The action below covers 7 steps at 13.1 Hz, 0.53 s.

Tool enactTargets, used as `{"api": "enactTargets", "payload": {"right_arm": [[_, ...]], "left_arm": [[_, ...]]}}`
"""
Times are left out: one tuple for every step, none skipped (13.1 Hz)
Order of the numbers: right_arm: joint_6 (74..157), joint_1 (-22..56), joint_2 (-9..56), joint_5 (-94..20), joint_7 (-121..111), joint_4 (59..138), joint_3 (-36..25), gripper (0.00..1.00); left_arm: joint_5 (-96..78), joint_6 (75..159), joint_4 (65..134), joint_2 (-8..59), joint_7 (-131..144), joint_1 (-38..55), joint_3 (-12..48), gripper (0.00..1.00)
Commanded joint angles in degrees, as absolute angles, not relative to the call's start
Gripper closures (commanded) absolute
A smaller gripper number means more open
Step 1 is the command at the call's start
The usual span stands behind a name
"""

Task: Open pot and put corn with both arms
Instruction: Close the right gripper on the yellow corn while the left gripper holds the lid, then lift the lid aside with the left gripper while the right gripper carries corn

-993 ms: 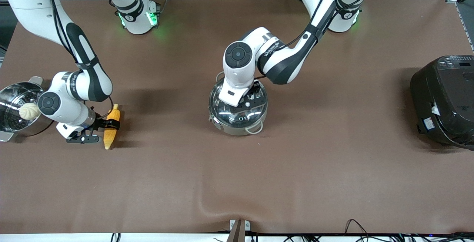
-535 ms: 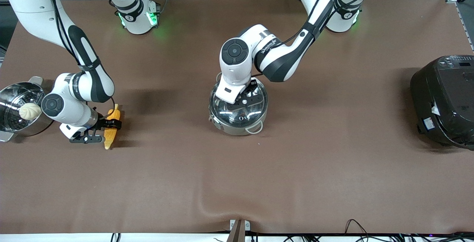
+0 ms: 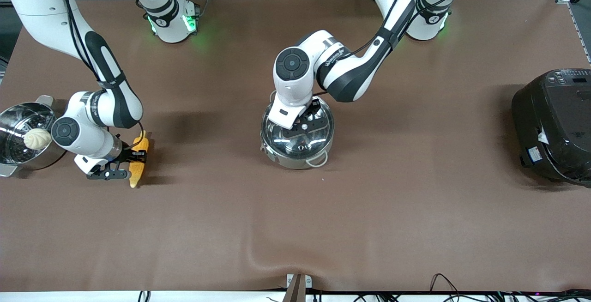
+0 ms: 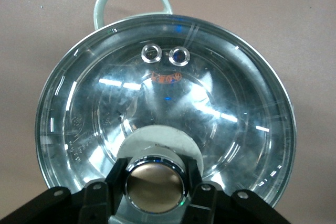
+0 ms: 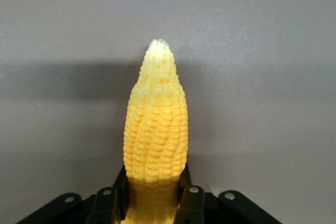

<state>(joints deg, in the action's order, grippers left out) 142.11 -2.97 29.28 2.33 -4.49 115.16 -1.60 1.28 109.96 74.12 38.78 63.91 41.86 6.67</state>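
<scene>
A: Where is the pot?

B: The pot [image 3: 298,138] stands mid-worktop [image 3: 369,209], its glass lid [image 4: 168,114] still seated on the rim. One pale loop handle [image 3: 318,159] sticks out at about five o'clock from the pot's centre in the front view.

A: And the left end effector?

B: The left end effector [image 3: 304,124] is directly over the lid. In the left wrist view its fingers [image 4: 107,195] sit tight on either side of the coppery knob [image 4: 155,184], so it is clamped on the knob.

A: The corn?

B: The corn [image 3: 137,162] is toward the right arm's end of the worktop, roughly nine o'clock from the pot and well apart from it. Its length runs from about one o'clock to seven o'clock in the front view.

A: Is it gripped?

B: Yes. The right end effector [image 3: 133,155] has its fingers [image 5: 186,200] pressed against both sides of the cob near its middle, the tapered tip pointing away from the wrist.

A: Anything else nearby?

B: A steel steamer pot [image 3: 16,140] with a white bun [image 3: 37,139] sits at nine o'clock from the corn. A black rice cooker [image 3: 554,124] stands at the left arm's end.
</scene>
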Motion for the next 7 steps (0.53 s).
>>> {"api": "enactTargets", "payload": {"right_arm": [[137.57, -3.08, 28.04, 2.81, -3.78, 112.16, -1.23, 0.91], [134.07, -2.55, 27.43, 2.55, -3.78, 109.71, -1.23, 0.91], [130.12, -2.03, 26.99, 2.46, -3.61, 107.08, -1.23, 0.91], [127.29, -1.67, 26.55, 2.46, -3.52, 104.96, -1.23, 0.92], [124.83, -1.15, 25.59, 2.46, -3.52, 103.20, -1.23, 0.93], [122.72, -0.71, 24.88, 2.55, -3.43, 101.62, -1.23, 0.94], [120.26, -0.18, 24.00, 2.46, -3.43, 100.12, -1.23, 0.94]], "left_arm": [[1.93, 107.75, 73.65, 37.54, 65.21, 41.84, 6.59, 1.00], [1.93, 107.75, 73.65, 36.40, 65.13, 41.75, 6.59, 1.00], [2.19, 107.58, 73.74, 34.65, 65.13, 41.23, 6.50, 1.00], [2.72, 106.10, 74.70, 32.63, 64.34, 40.96, 6.16, 1.00], [2.81, 103.47, 74.88, 30.35, 63.20, 39.74, 5.98, 1.00], [2.81, 101.79, 74.88, 28.50, 61.45, 37.73, 6.06, 1.00], [2.73, 100.73, 75.14, 26.65, 58.48, 36.05, 5.98, 1.00]]}}
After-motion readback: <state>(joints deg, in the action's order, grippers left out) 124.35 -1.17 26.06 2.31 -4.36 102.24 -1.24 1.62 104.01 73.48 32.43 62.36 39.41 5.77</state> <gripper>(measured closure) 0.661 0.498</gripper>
